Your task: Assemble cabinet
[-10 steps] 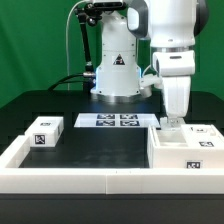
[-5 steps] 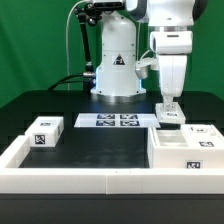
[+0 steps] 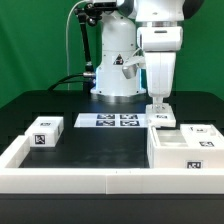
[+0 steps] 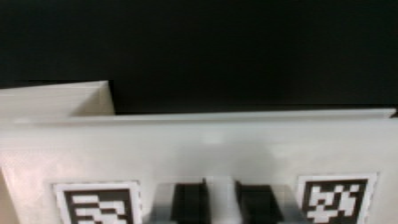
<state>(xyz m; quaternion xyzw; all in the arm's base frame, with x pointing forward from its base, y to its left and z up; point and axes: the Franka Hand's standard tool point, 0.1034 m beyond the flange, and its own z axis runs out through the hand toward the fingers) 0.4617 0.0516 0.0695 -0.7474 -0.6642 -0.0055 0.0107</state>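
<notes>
The large white cabinet body (image 3: 186,152) stands at the exterior view's right, open side up, with a tag on its front. My gripper (image 3: 159,108) is shut on a smaller white tagged cabinet piece (image 3: 164,119) and holds it by the body's far left corner. In the wrist view my gripper (image 4: 217,204) pinches a thin white edge between its dark fingers (image 4: 183,204). The held piece (image 4: 214,145) fills the lower half of that view, with a tag on either side. A white tagged block (image 3: 46,132) lies at the left. Another tagged piece (image 3: 204,131) sits in the body's right part.
The marker board (image 3: 116,121) lies flat in the middle, in front of the robot base (image 3: 116,70). A low white rail (image 3: 80,180) edges the table's front and left side. Black table surface lies between the left block and the cabinet body.
My gripper has risen from the cabinet body's left side and moved toward the exterior view's left, carrying the small white piece with it.
</notes>
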